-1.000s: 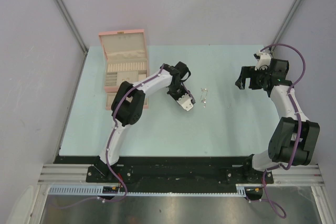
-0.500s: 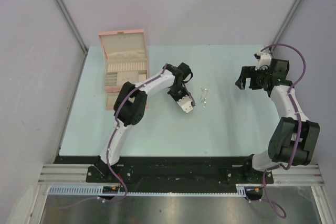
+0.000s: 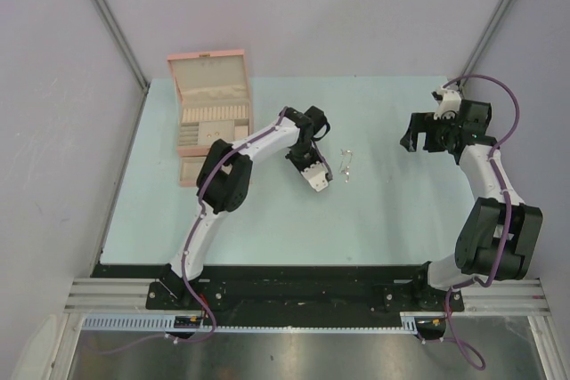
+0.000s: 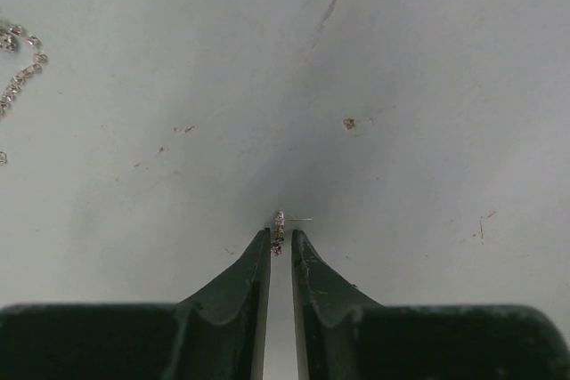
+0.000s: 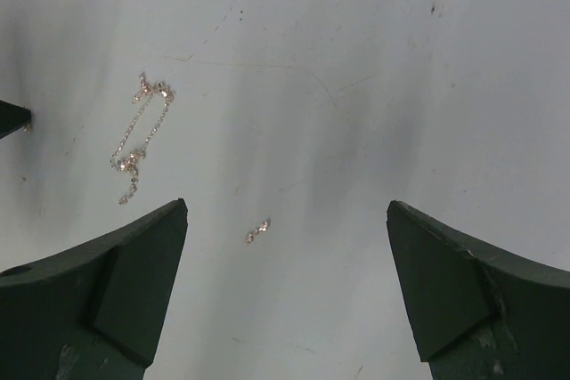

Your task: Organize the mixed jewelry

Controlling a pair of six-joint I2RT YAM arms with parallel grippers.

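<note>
My L claw (image 4: 280, 236): jaws at a narrow slit, low over the table (image 4: 427, 86). A tiny earring (image 4: 279, 222) sits in the slit at my tips; can't tell if pinched. Next out, a chain (image 4: 18, 77), loose on the table between my 2 claws. My R claw (image 5: 287, 211): jaws wide, above a small piece (image 5: 258, 230) lying beside the chain. Far left: pink box (image 3: 209, 117), lid up, well apart from all pcs.

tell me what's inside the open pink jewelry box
The open pink jewelry box shows beige lining with ridged rows and dividers; no jewelry can be made out from this far. Its near section is covered by the left arm.
</note>
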